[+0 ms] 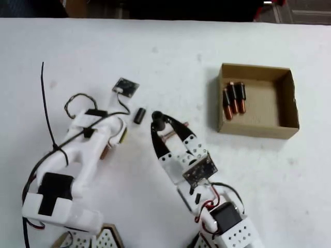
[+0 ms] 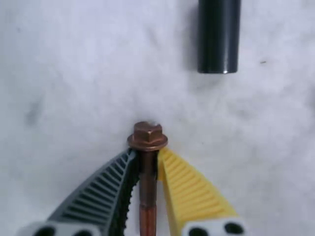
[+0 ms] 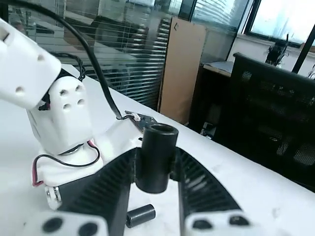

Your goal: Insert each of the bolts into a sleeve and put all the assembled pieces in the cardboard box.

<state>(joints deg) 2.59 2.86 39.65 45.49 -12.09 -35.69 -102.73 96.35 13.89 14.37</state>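
Joining step: the left gripper (image 2: pixel 146 155) pinches a copper bolt (image 2: pixel 147 135) by its shank, the right gripper (image 3: pixel 156 156) clasps a black sleeve (image 3: pixel 157 140), seemingly upright; next, they need lining up.

- Copper hex-head bolt (image 2: pixel 147 136): clamped in the left end effector (image 2: pixel 146 154), head out.
- Loose sleeve (image 2: pixel 219 34): black, lying on the counter (image 2: pixel 74 73) near the bolt's head.
- Second sleeve (image 3: pixel 157 142): black, upright in the right end effector (image 3: pixel 156 163).
- Cardboard box (image 1: pixel 287 103): open, holding three assembled pieces (image 1: pixel 234 99) side by side.
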